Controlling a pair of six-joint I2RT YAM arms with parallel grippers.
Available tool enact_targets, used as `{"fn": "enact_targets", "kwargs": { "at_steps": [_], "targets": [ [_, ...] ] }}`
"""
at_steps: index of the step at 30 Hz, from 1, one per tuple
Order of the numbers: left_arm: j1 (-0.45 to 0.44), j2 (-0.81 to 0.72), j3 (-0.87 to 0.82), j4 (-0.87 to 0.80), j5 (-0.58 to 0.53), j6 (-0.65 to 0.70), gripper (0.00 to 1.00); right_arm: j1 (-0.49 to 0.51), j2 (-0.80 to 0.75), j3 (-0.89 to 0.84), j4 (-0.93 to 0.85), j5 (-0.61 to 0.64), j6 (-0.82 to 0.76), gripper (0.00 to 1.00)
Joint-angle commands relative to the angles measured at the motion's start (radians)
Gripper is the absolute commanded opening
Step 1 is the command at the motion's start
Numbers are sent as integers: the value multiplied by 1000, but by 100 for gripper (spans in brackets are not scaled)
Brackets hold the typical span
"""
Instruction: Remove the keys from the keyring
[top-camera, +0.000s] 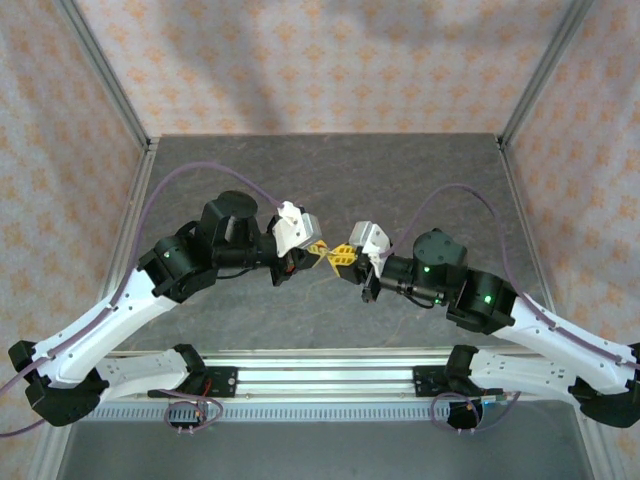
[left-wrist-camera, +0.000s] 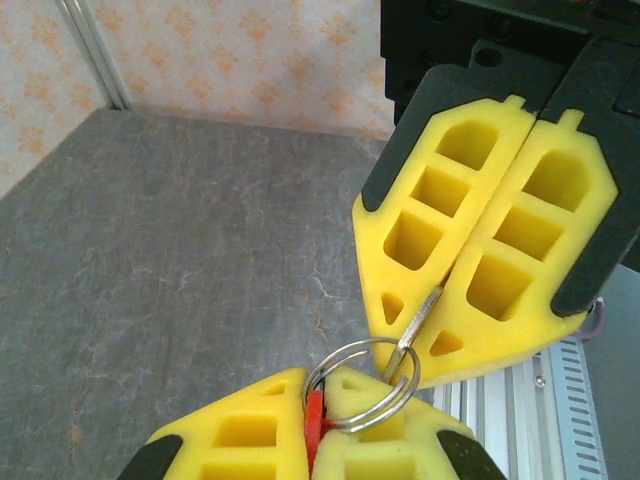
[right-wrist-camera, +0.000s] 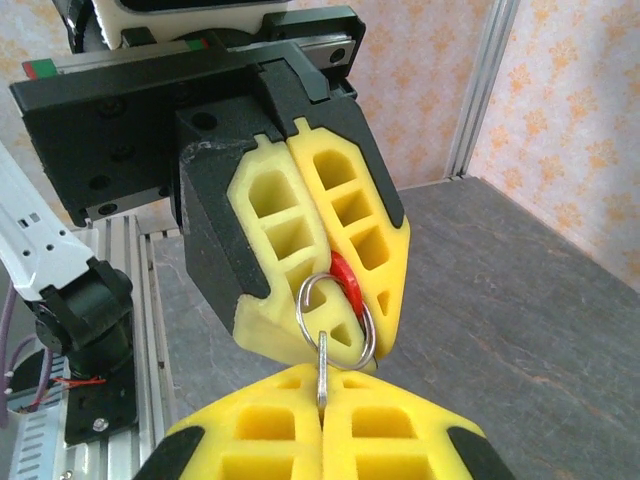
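My two grippers meet tip to tip above the middle of the grey table, the left gripper (top-camera: 320, 247) against the right gripper (top-camera: 343, 253). In the left wrist view my left gripper (left-wrist-camera: 320, 388) is shut on the red piece of the keyring (left-wrist-camera: 315, 425), and its thin silvery ring (left-wrist-camera: 414, 374) sticks out past the tips. A small silvery key (left-wrist-camera: 418, 322) hangs on that ring, its shaft clamped in the right gripper's yellow fingers (left-wrist-camera: 500, 270). The right wrist view has my right gripper (right-wrist-camera: 322, 375) shut on the key (right-wrist-camera: 323, 362), threaded on the ring (right-wrist-camera: 335, 318) beside the red piece (right-wrist-camera: 348, 285).
The grey stone-patterned tabletop (top-camera: 330, 170) lies below both grippers. An aluminium rail (top-camera: 330, 378) runs along the near edge between the arm bases. Metal frame posts (top-camera: 105, 70) and patterned walls close in the sides and back.
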Motion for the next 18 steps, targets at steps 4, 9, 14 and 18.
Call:
{"fn": "enact_targets", "kwargs": {
  "at_steps": [4, 9, 14, 18],
  "targets": [
    [-6, 10, 18, -32, -10, 12, 0, 43, 36, 96, -3, -20, -75, 0],
    [-5, 15, 23, -39, 0, 11, 0, 46, 47, 116, 5, 33, -44, 0],
    [-6, 16, 18, -40, 6, 7, 0, 47, 24, 119, 20, 87, -19, 0],
    [-6, 14, 12, -35, 19, -1, 0, 46, 34, 136, -13, 134, -13, 0]
  ]
}}
